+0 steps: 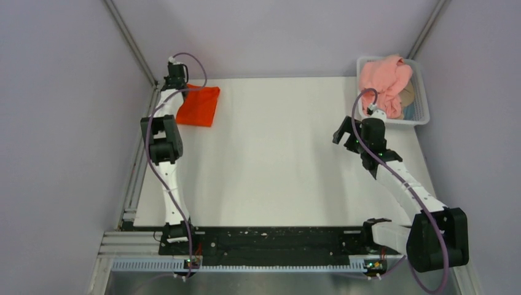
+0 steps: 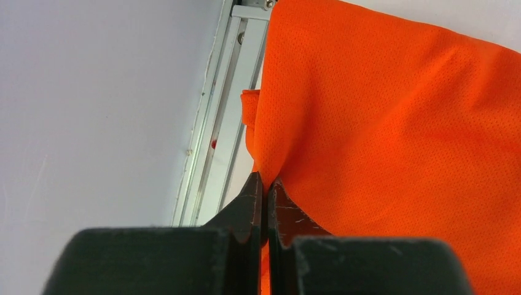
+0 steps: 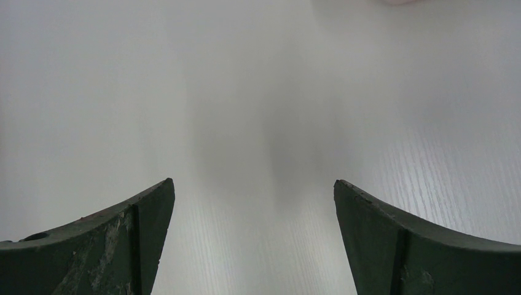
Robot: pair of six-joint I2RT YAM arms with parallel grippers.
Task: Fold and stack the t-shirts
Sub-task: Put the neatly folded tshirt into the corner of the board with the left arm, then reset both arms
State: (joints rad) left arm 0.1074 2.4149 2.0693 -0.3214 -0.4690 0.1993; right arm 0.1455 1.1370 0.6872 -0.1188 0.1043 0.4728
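Observation:
The orange-red t-shirt lies folded at the far left corner of the table. My left gripper sits at its far left edge, shut on a pinch of the orange fabric, as the left wrist view shows. The salmon pink t-shirt lies bunched in the white mesh basket at the far right. My right gripper hovers over bare table just in front of the basket, open and empty; the right wrist view shows only white table between its fingers.
A metal rail runs along the table's left edge beside the orange shirt. Grey walls close in left, back and right. Another tan cloth lies in the basket under the pink shirt.

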